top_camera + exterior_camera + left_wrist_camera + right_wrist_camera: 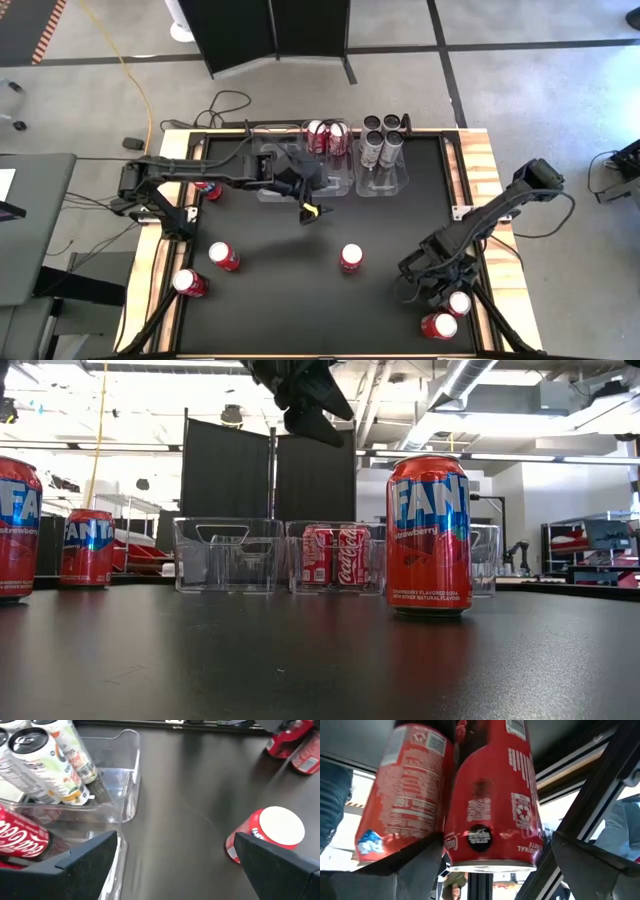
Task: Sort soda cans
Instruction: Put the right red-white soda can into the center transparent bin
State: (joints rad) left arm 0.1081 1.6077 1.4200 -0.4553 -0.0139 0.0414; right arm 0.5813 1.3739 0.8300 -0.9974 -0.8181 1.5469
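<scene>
Where bins (pixel 330 160) line the rear edge, soda cans (pixel 351 257) scattered.

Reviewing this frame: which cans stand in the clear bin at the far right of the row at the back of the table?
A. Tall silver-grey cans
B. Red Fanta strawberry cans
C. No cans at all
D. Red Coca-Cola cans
A. In the high view the rightmost clear bin holds only the tall silver-grey cans; the red Coca-Cola cans stand in the bin beside it.
</scene>
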